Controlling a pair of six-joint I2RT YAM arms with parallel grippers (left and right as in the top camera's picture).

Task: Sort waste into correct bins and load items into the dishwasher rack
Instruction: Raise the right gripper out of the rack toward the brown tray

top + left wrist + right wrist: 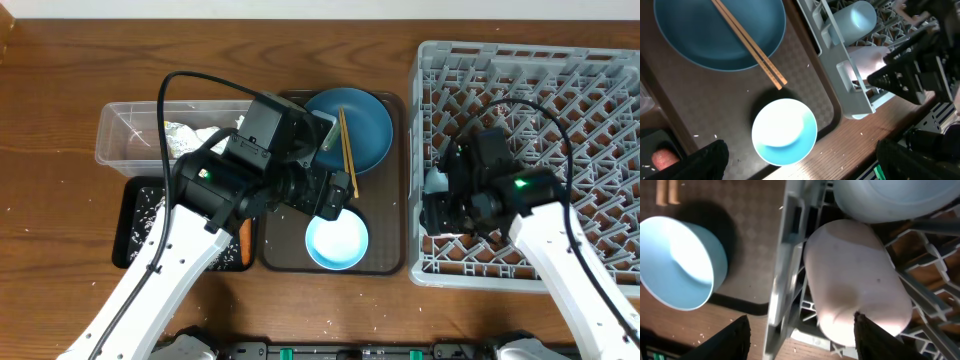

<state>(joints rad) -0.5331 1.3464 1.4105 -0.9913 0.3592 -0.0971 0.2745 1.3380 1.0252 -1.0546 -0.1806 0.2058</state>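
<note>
My left gripper [805,165] is open and empty, hovering over the light blue bowl [784,131], which stands upright on the brown serving tray [385,250]. Behind it the dark blue dish [365,125] carries the wooden chopsticks [347,150]. My right gripper [802,340] is open at the near left corner of the grey rack [560,90]. One finger is outside the rack wall and the other is against the pink cup [855,280]. The pink cup lies on its side in the rack beside the light blue cup [895,200].
The clear tub [120,135] at the back left holds crumpled white tissue [200,138]. In front of it the black tray [135,230] holds rice grains and the orange carrot [245,240]. Loose grains lie on the table edge in front of the serving tray.
</note>
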